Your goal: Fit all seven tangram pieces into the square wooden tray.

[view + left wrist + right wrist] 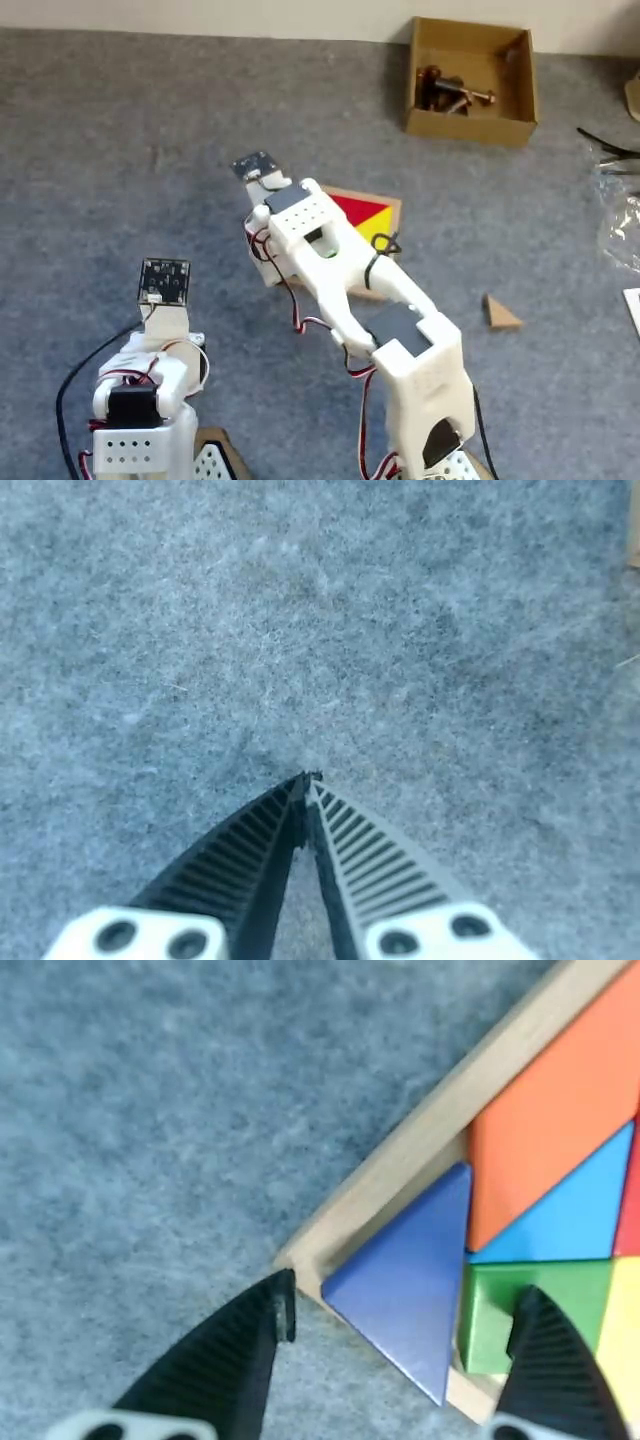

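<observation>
Two grippers | we see right gripper point(405, 1295) spread wide astride blue triangle point(410, 1260) at tray point(400, 1150) corner, holding nothing | left gripper point(308, 778) clenched, empty, over carpet point(300, 600)

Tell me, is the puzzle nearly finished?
Nearly. Done: orange, light blue, green, yellow and red pieces sit in the tray. In hand: the right arm's open jaws straddle the dark blue triangle, which seems to ride on the rim. Left: seat it flat, then probably fetch the wooden-looking triangle on the carpet.
</observation>
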Controlling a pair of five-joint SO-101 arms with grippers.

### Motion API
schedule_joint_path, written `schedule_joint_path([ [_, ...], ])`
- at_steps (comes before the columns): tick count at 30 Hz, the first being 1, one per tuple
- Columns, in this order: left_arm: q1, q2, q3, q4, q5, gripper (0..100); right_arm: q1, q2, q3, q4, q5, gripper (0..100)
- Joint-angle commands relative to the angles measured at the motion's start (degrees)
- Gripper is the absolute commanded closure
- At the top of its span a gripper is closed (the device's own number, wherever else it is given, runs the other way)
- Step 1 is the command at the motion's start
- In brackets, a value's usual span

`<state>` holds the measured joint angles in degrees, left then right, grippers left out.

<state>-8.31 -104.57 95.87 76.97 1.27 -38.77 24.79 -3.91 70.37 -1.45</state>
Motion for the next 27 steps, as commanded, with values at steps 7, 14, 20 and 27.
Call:
schedule_joint_path([
  [7,-0.75,-0.31,1.27,0.44,-0.35,99,-0.48,-9.10,-2.59,1.98,-0.53,69.0],
  [14,-0.75,-0.31,1.27,0.44,-0.35,99,-2.07,-9.19,-2.42,6.29,-0.62,69.2],
  [20,-0.75,-0.31,1.27,0.44,-0.35,99,-2.24,-9.27,-2.68,8.57,-0.62,77.2],
  [27,-0.75,-0.31,1.27,0.44,-0.35,99,-1.89,-9.01,-2.42,8.13,-0.62,94.9],
])
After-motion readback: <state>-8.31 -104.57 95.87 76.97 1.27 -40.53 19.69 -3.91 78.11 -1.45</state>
